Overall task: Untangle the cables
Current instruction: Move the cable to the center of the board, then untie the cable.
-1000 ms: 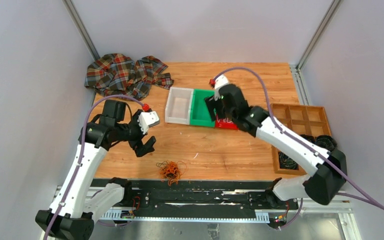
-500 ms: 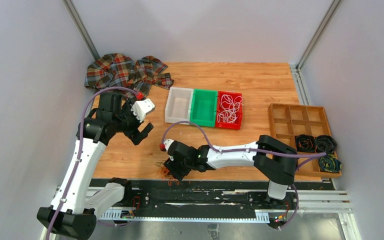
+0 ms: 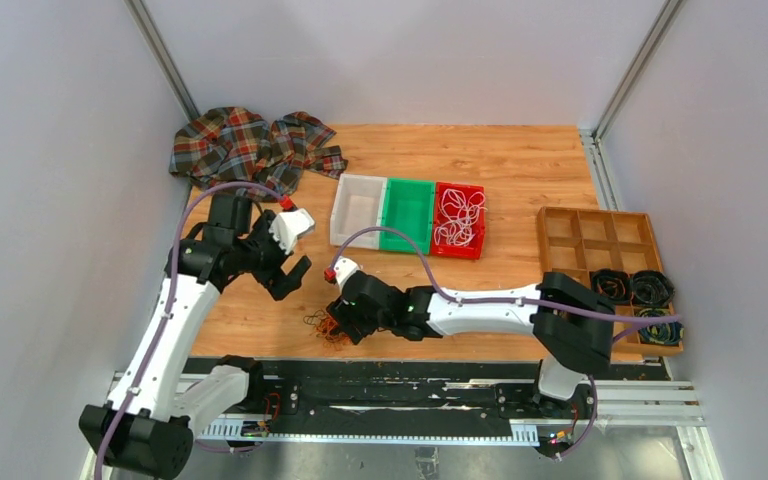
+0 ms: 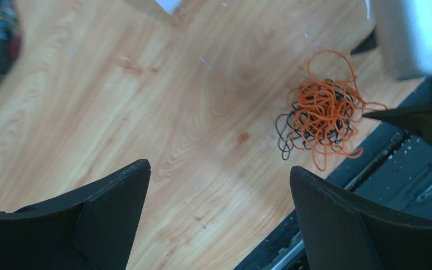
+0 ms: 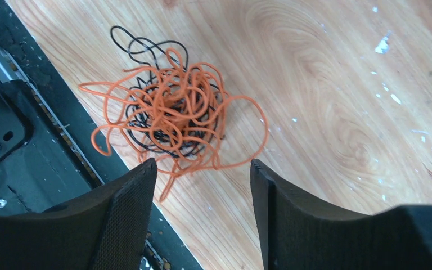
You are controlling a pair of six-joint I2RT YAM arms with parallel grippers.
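At near edge of desk (image 3: 500,160), orange-and-black cable tangle (image 5: 169,118) lies just beside black rail (image 3: 360,375); right end effector (image 5: 201,169) just over it, fingers moderately apart, gripping nothing; left end effector (image 4: 219,169) wide apart, holding nothing, left of tangle.

One white bin (image 3: 357,222), one green bin (image 3: 407,215), one red bin (image 3: 460,186). One cloth (image 3: 250,147). One tray (image 3: 563,225), three coils (image 3: 611,286). One orange-black tangle (image 3: 322,325), one white bundle (image 3: 457,218). Two arms (image 3: 175,320).
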